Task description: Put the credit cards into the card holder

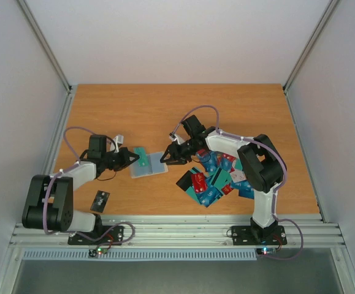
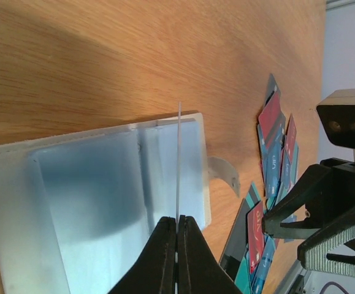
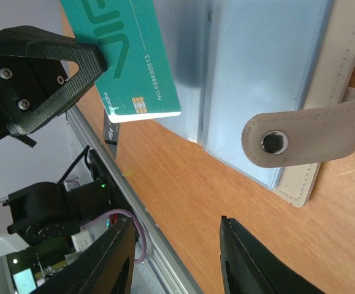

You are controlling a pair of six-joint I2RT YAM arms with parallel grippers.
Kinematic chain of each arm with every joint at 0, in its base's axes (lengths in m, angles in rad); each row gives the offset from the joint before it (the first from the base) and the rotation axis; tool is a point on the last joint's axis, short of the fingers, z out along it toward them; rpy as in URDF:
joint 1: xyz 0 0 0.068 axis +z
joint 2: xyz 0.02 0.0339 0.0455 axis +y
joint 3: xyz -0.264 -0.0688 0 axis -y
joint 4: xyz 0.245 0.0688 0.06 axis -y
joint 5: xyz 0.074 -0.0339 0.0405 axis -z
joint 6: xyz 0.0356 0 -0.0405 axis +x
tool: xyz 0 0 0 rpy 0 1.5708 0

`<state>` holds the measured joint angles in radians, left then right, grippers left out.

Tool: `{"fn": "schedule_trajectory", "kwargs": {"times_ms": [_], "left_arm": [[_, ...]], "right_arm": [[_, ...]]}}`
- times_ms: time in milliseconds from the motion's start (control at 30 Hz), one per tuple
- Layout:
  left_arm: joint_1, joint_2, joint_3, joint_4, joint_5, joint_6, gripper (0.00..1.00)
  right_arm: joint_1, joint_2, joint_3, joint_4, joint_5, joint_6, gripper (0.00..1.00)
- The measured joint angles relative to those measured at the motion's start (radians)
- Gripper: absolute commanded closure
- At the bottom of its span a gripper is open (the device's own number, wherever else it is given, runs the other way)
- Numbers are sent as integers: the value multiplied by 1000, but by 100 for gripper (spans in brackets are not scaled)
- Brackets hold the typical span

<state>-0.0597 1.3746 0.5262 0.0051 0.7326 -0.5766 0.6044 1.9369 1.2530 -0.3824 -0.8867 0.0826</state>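
The card holder (image 1: 154,168) lies open on the table, its greyish clear sleeves (image 3: 269,73) up and its clasp strap (image 3: 300,138) off to one side. My left gripper (image 1: 132,158) is shut on a teal credit card (image 3: 134,55) and holds it on edge over the sleeves. That card shows as a thin pale line (image 2: 178,159) rising from the left gripper (image 2: 178,219). My right gripper (image 3: 177,257) stands open and empty just right of the holder, over bare wood. The other credit cards (image 1: 217,179) lie in a heap to its right.
One black card (image 1: 100,200) lies apart near the left arm's base. The metal rail (image 1: 177,229) runs along the near table edge. Grey walls (image 1: 18,92) enclose the table on both sides and behind.
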Motion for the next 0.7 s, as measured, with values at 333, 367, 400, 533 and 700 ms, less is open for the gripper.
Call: {"fn": "schedule_trajectory", "kwargs": {"times_ms": [333, 367, 400, 533, 700], "left_arm": [[0, 141, -31, 171, 40, -37, 100], [0, 150, -31, 185, 45, -42, 100], [0, 158, -31, 197, 48, -45, 100], [-2, 174, -32, 229, 57, -56, 100], [-10, 178, -35, 241, 61, -67, 100]], "right_arm": [[1, 80, 3, 10, -13, -18, 62], [1, 85, 5, 9, -14, -19, 62], [1, 89, 6, 9, -16, -21, 62], [1, 107, 22, 8, -21, -34, 63], [1, 122, 24, 7, -22, -41, 63]]}}
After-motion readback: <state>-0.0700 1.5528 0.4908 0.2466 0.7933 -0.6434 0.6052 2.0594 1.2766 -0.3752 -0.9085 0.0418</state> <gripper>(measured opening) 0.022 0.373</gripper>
